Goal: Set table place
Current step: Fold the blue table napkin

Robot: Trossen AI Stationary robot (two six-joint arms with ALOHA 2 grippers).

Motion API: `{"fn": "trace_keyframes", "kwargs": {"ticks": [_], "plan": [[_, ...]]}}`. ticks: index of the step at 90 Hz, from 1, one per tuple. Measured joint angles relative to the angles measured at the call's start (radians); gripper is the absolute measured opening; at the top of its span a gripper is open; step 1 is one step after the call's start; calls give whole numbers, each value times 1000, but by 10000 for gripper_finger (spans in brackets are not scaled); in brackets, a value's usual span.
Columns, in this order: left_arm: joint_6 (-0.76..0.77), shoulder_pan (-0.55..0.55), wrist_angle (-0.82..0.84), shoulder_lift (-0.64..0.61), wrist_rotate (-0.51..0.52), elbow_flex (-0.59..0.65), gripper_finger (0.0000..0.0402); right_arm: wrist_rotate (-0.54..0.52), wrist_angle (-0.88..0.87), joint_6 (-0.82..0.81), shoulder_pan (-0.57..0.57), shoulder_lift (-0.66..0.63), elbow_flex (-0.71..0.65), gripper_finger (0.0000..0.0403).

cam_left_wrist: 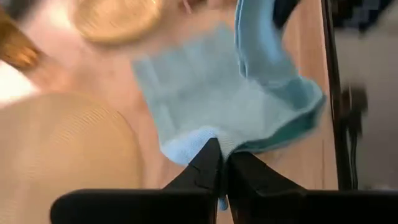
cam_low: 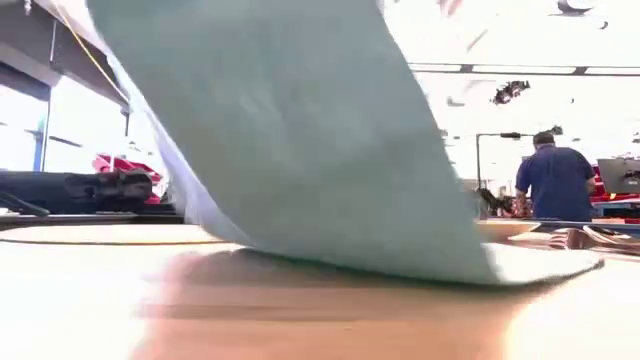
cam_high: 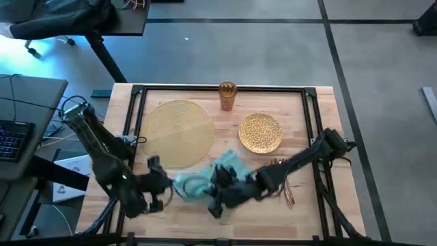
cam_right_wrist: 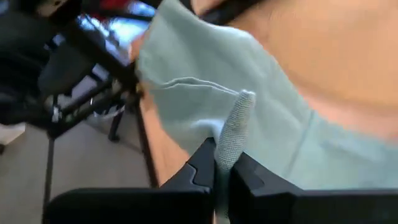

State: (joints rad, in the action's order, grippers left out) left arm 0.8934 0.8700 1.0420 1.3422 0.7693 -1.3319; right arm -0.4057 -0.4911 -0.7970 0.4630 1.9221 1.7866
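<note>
The teal napkin (cam_high: 193, 183) lies partly raised near the table's front edge, between the pale-gold placemat (cam_high: 179, 133) and the cutlery (cam_high: 285, 186). In the low view the napkin (cam_low: 300, 130) rises as a broad sheet with its lower edge on the wood. My left gripper (cam_high: 169, 186) is shut on the napkin's left end. My right gripper (cam_high: 218, 183) is shut on it from the right. The glittery gold plate (cam_high: 260, 132) and the amber cup (cam_high: 227, 96) stand farther back. My left gripper pinches the napkin's near edge (cam_left_wrist: 208, 135) between its two fingers, where the cloth bunches into a small fold. The fingers come about level from the table's left. The cloth beyond them spreads out slack over the wood. My right gripper pinches a narrow raised fold of the napkin (cam_right_wrist: 235, 134) between its two fingers; the fold stands up out of the shut fingertips. One layer or several, I cannot tell. The rest of the cloth (cam_right_wrist: 205, 93) spreads beyond the fingers toward the table's left edge.
The black rail frame (cam_high: 314, 130) runs around the work area. The copper spoon and knife lie at the right beside my right arm. A grey desk with a keyboard (cam_high: 13, 137) stands off the table's left. A person (cam_low: 556, 180) stands far behind in the room.
</note>
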Motion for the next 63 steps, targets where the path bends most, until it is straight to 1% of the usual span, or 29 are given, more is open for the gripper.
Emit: {"fn": "trace_keyframes", "kwargs": {"ticks": [17, 28, 36, 41, 63], "plan": [[-63, -33, 31, -70, 147, -121, 0, -4, -2, 160, -89, -149, 0, 0], [-130, -99, 54, -87, 265, -188, 0, -8, -10, 262, -163, -224, 0, 0], [-206, -174, 66, -100, 338, -223, 0, -8, -21, 370, -221, -251, 0, 0], [-262, -232, 64, -112, 363, -235, 0, -9, -22, 436, -261, -258, 0, 0], [-572, -531, 61, -142, 400, -242, 0, -10, 19, 700, -430, -261, 0, 0]]}}
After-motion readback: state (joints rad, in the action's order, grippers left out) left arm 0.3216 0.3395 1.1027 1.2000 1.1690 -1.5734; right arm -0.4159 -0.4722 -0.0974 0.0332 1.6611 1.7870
